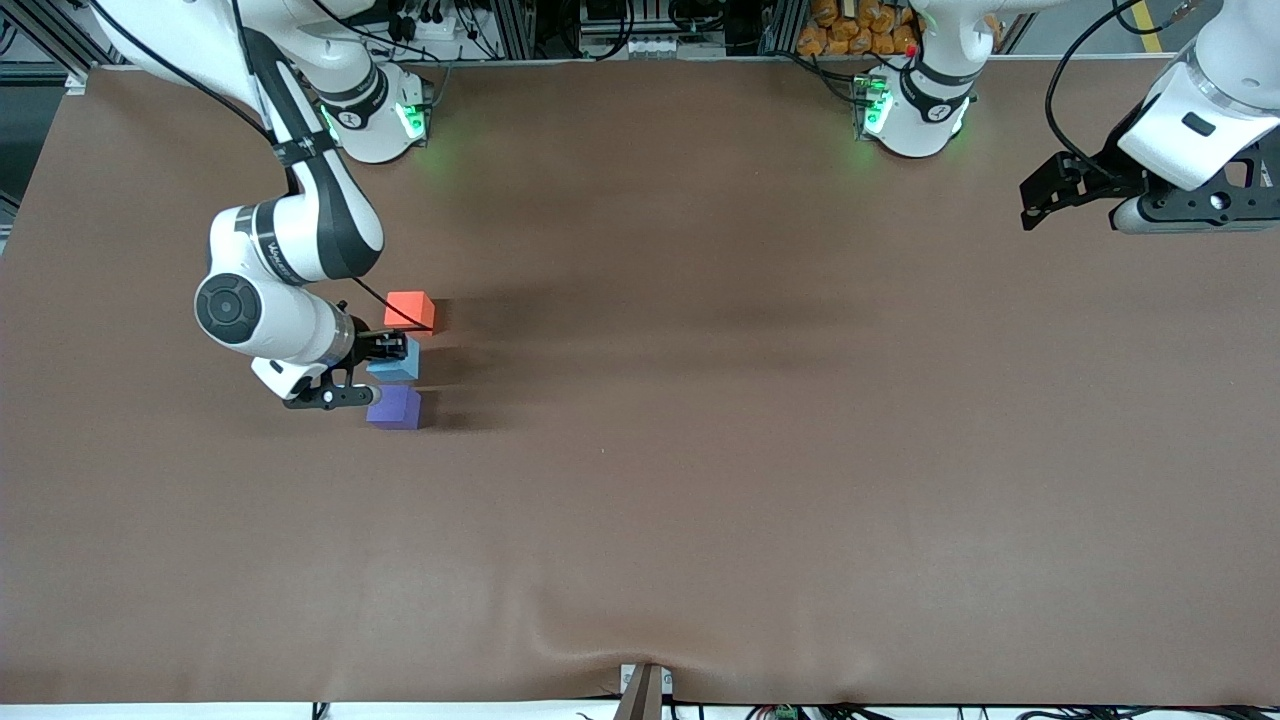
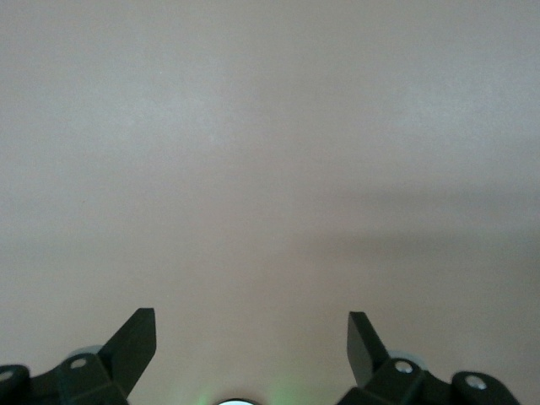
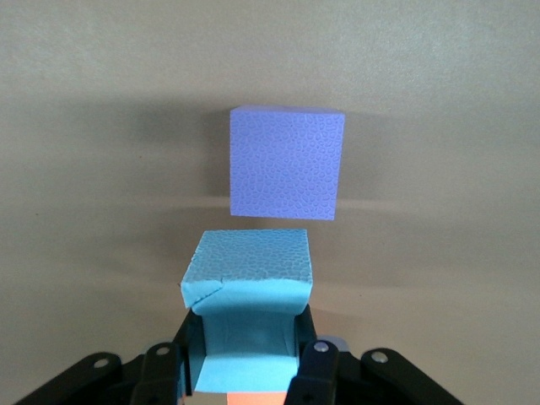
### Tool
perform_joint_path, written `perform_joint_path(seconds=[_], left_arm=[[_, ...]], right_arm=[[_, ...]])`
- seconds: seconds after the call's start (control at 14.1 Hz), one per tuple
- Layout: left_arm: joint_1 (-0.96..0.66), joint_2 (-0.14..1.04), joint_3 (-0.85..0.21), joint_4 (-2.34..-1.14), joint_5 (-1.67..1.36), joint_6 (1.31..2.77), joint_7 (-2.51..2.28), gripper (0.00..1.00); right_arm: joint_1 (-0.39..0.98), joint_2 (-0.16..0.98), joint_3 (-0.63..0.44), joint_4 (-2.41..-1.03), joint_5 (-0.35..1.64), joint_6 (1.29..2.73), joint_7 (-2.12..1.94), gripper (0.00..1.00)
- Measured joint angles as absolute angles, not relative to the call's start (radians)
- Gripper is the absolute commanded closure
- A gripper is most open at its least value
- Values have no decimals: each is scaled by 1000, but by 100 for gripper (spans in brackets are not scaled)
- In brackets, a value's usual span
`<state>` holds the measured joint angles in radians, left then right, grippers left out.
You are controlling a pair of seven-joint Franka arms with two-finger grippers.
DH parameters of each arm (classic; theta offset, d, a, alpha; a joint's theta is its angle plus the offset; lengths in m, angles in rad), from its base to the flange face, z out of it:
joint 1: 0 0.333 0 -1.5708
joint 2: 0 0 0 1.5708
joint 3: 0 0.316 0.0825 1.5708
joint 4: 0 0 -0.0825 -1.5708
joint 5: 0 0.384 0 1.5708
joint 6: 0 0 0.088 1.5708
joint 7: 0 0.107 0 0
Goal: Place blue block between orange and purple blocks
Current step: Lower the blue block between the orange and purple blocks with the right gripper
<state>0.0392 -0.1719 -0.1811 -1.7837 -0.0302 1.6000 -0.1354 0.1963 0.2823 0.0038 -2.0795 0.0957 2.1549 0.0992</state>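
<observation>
Blue block [image 1: 396, 364] seen between orange block [image 1: 410, 311] and purple block [image 1: 394, 407], toward right arm's end of counter [image 1: 760, 430]. Right hand [image 1: 390, 349] positioned on it. Left hand [image 1: 1050, 190] held over counter's left-arm end.

The blue block [image 1: 396, 364], a small sky-blue matte cube, sits squeezed between the right gripper's [image 3: 245, 359] jaws. Taking it as the landmark, the orange block [image 1: 410, 311] lies just beside it, farther from the front camera; the purple block [image 1: 395, 408] lies just beside it, nearer, flat on the bench [image 1: 760, 420]
</observation>
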Motion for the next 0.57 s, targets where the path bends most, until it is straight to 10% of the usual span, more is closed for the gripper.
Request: perform_joint_path(seconds=[0.57], left_arm=[[23,-4,-183,-1581,-8,1553,-136,0]], right_arm=[[162,317,2,-2176,95,2309,34,100]])
